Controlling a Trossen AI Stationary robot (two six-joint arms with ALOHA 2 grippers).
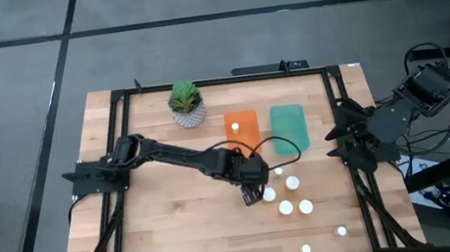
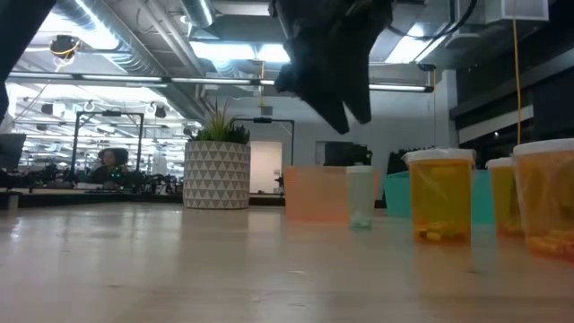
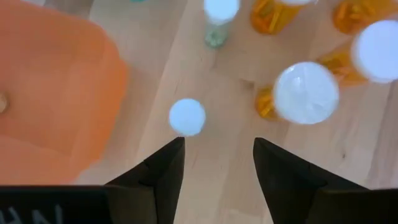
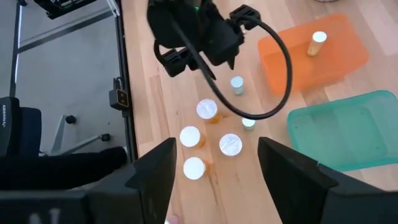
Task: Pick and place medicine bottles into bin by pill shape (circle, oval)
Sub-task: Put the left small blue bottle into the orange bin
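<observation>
Hovering with fingers apart and empty over the clustered medicine bottles (image 1: 287, 196) just near of the orange bin (image 1: 242, 130), the left gripper (image 1: 257, 195) seems between picks, needing to descend squarely around one cap.

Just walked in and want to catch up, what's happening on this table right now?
The left hand hangs open and empty over the middle of the table, just above a cluster of medicine bottles. One bottle already stands in the orange bin; the green bin looks empty. The right hand waits open at the table's right edge.
</observation>
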